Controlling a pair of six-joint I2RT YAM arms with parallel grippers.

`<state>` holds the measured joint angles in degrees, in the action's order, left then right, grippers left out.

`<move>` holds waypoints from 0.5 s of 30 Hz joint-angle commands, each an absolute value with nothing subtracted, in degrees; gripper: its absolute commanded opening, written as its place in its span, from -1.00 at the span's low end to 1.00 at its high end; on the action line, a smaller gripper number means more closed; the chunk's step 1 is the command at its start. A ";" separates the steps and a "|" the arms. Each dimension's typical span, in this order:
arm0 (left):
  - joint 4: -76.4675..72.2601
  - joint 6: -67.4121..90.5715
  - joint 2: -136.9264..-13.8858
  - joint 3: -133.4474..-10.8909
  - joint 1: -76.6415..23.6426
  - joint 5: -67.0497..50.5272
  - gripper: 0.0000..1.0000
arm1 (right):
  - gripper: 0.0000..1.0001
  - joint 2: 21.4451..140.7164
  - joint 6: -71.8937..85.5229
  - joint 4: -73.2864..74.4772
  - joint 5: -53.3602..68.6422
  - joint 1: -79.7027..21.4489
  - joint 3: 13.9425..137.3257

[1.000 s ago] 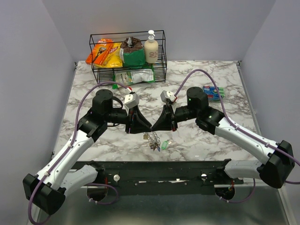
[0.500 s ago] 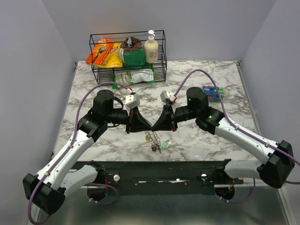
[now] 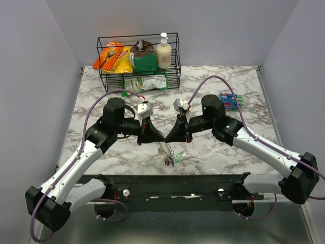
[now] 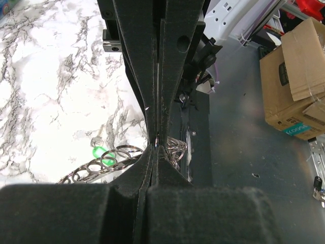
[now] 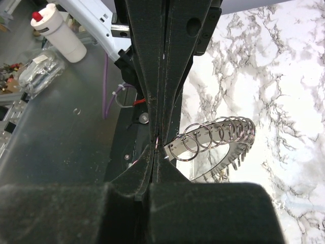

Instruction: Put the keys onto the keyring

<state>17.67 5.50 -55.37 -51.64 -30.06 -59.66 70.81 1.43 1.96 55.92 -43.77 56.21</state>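
The keyring [image 3: 162, 148], a grey metal band with a notched rim and several small split rings, hangs between my two grippers near the table's front middle. My left gripper [image 3: 158, 138] and right gripper [image 3: 169, 138] meet tip to tip, both shut. In the right wrist view my gripper [image 5: 156, 150] pinches the keyring's [image 5: 223, 133] end. In the left wrist view my gripper [image 4: 157, 147] is shut at the keyring [image 4: 96, 166], with split rings on both sides. Keys [image 3: 167, 159] dangle below it. A green-headed key [image 3: 180, 158] lies on the marble and shows in the left wrist view [image 4: 101, 152].
A black wire basket [image 3: 175, 61] at the back holds snack bags and a soap bottle [image 3: 163, 51]. A green-white packet [image 3: 147, 82] lies before it. A small blue-green box [image 3: 231, 100] sits at the right. The black mounting rail [image 3: 167, 185] runs along the front edge.
Both grippers have stayed in place, still joined at the tips. The keyring and its dangling keys have stayed at about the same height.
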 commanded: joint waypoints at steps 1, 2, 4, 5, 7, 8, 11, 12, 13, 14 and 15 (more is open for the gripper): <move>18.73 5.01 -54.50 -51.42 -30.41 -55.81 -1.00 | -0.82 69.26 1.41 -1.76 55.46 -43.77 59.94; 18.02 4.92 -53.54 -51.16 -30.41 -55.64 -1.00 | -0.65 69.17 1.41 -1.76 55.11 -43.77 59.94; 15.49 5.27 -52.48 -49.76 -30.50 -55.37 -1.00 | -0.42 69.08 1.32 -1.76 54.85 -43.77 59.77; 14.34 5.19 -51.34 -49.22 -30.50 -55.46 -1.00 | -0.25 69.00 1.23 -1.76 54.58 -43.68 59.68; 10.40 5.53 -49.93 -46.77 -30.59 -55.64 -1.00 | -0.12 68.73 1.06 -1.76 54.23 -43.77 59.59; 9.24 5.89 -48.44 -45.97 -30.59 -55.29 -1.00 | 0.00 68.56 1.14 -1.84 53.79 -43.86 59.42; 6.86 6.15 -46.33 -43.77 -30.59 -53.88 -1.00 | 0.18 67.42 0.88 -2.11 53.00 -43.77 58.98; 6.51 6.24 -46.06 -43.60 -30.59 -53.62 -1.00 | 0.23 66.98 0.97 -2.37 52.04 -43.77 58.54; 6.07 6.15 -45.71 -42.98 -30.67 -53.35 -1.00 | 0.29 66.62 0.97 -2.55 51.60 -43.77 58.36; 5.80 6.15 -45.18 -42.80 -30.67 -53.18 -1.00 | 0.42 65.84 0.88 -2.72 51.16 -43.77 58.10; 5.54 6.15 -45.00 -42.63 -30.67 -53.00 -1.00 | 0.48 65.40 1.05 -3.16 50.02 -43.68 57.40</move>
